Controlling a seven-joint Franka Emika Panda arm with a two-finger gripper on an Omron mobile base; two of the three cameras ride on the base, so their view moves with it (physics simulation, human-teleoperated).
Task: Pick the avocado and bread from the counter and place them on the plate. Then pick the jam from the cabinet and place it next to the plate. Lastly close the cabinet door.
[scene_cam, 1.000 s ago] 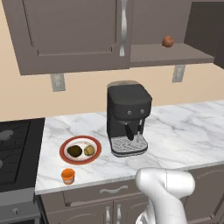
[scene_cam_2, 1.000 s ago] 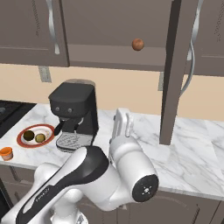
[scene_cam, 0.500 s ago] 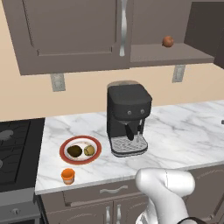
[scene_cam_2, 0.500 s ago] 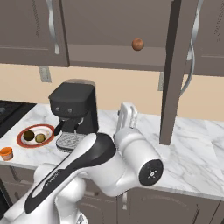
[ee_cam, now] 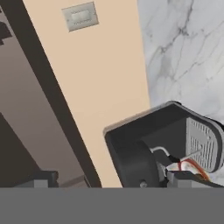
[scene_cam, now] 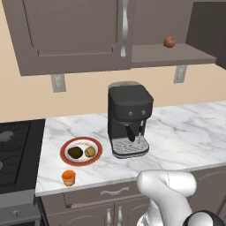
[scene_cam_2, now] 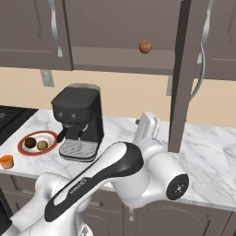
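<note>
The avocado and bread lie on the plate on the counter, the jam just beside it, cabinet door ajar, gripper fingers spread wide, empty, near the coffee machine

place: kitchen | evidence: marble counter, coffee machine, stove, wall cabinet, drawers below
</note>
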